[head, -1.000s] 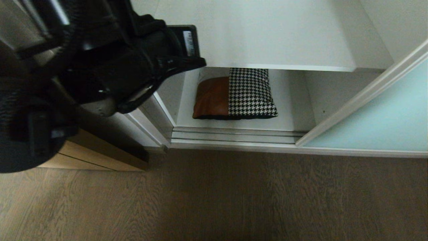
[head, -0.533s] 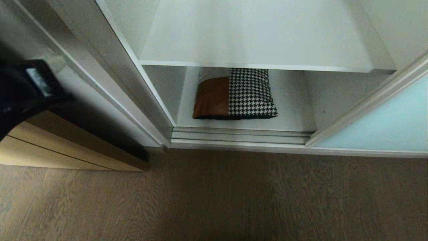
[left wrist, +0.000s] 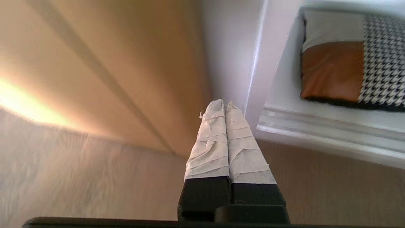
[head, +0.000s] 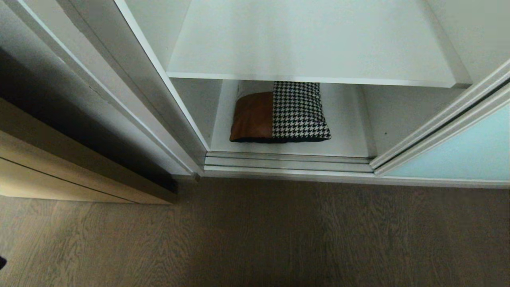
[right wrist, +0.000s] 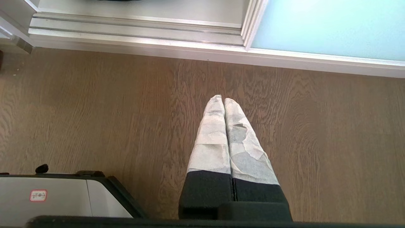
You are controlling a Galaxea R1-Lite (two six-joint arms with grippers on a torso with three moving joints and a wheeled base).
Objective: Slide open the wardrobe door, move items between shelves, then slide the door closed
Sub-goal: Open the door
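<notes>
Door's already slid open: sliding wardrobe door (head: 458,149) sits parked at the right of the opening, pale aqua glass in a silver frame, bottom track (head: 287,161) exposed. Patchwork cushion (head: 279,113) lies on the lower shelf (head: 346,137), rust-brown piece on the left, houndstooth on the right, black edge along the front; it sits left of the shelf's middle, close to the front lip but not over the track. Its long axis runs side to side, parallel to the track. Upper shelf (head: 310,44) above it is bare white board, overhanging the back part of the cushion. Neither arm shows in the head view. Left tool (left wrist: 225,106) is clenched, taped fingertips pressed together, nothing held; it's high over the wooden floor (head: 255,235) by the left corner of the wardrobe frame, with the cushion up and to the right in its wrist view, brown end nearest. Right tool (right wrist: 224,100) also clenched and empty, pointing at the floor in front of the track near the door's leading edge. Judgement: left arm is the nearer one to the cushion, so the pick likely goes to it; it'd have to release first, reach in under the upper shelf and close across the cushion's short side.
</notes>
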